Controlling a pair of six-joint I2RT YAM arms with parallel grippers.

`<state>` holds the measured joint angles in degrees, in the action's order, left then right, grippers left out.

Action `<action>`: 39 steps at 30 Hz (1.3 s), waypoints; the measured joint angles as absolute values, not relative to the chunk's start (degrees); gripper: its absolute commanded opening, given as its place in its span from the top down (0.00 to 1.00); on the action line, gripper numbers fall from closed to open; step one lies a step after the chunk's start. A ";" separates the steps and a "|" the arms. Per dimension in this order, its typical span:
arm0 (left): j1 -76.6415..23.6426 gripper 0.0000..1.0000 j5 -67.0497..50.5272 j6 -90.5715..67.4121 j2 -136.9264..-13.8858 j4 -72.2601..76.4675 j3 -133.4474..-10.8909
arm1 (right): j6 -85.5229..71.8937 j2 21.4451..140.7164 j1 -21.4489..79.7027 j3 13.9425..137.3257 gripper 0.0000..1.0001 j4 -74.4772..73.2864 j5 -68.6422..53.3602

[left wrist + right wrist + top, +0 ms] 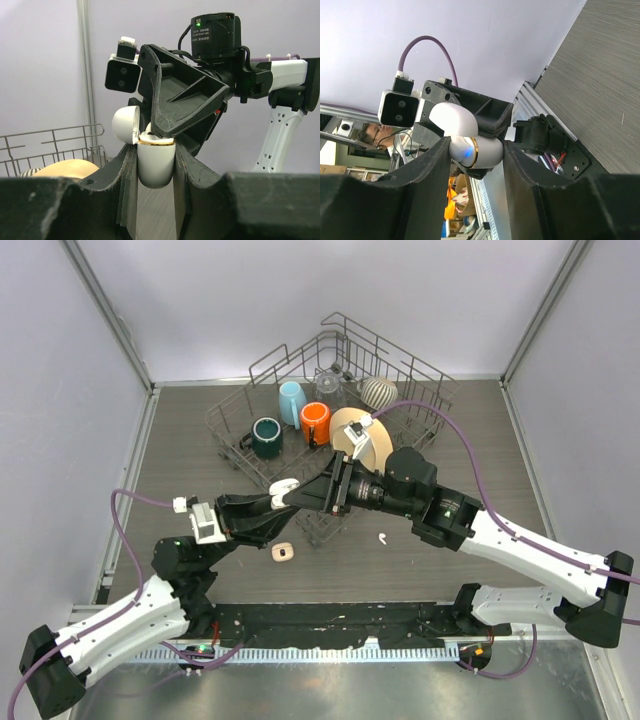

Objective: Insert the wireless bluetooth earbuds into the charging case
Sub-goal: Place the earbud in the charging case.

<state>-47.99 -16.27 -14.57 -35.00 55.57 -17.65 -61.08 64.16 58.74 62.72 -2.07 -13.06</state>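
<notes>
Grey wood-grain table (470, 440) — one earbud (382, 537) on it, lilac walls (300, 290).

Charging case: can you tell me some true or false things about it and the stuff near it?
1. The charging case has its lid open. True.
2. The left gripper is holding the charging case. True.
3. The charging case lies flat on the table. False: it is held up above the table.
4. One white earbud lies on the table. True.
5. The orange mug stands outside the dish rack. False: it sits inside the rack.
</notes>
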 measured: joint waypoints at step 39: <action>-47.97 1.00 -16.93 -14.28 -35.00 49.82 -17.65 | -50.26 66.35 58.48 70.30 0.43 -16.93 -9.91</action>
